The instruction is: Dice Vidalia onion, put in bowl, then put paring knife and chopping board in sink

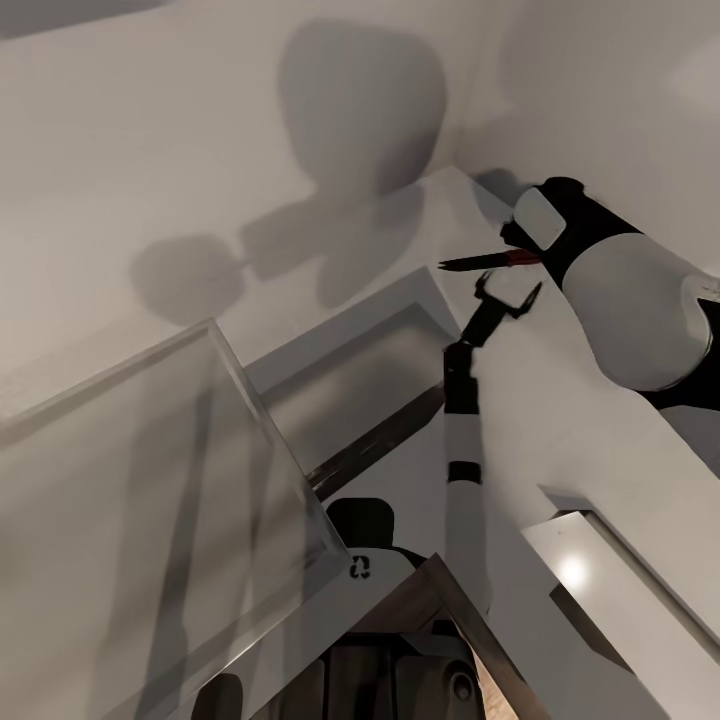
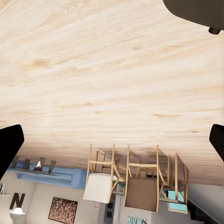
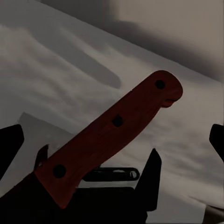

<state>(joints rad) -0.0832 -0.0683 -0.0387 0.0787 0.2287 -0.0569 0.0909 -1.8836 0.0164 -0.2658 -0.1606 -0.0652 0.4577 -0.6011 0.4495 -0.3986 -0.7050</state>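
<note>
Pale grey walls (image 1: 150,120) fill head view, robot's shadow cast on them, camera tilted. Right arm (image 1: 620,300) raised at upper right; right gripper (image 1: 520,240) clamps paring knife (image 1: 490,262) by red handle, dark blade pointing left, level, in air. Right wrist view: handle (image 3: 109,130) close up, three rivets, held between fingers. Left gripper (image 1: 508,296) just below knife, jaws spread wide, nothing between them. Left wrist view: light wood floor (image 2: 112,70), wooden chairs (image 2: 140,179) beyond.
</note>
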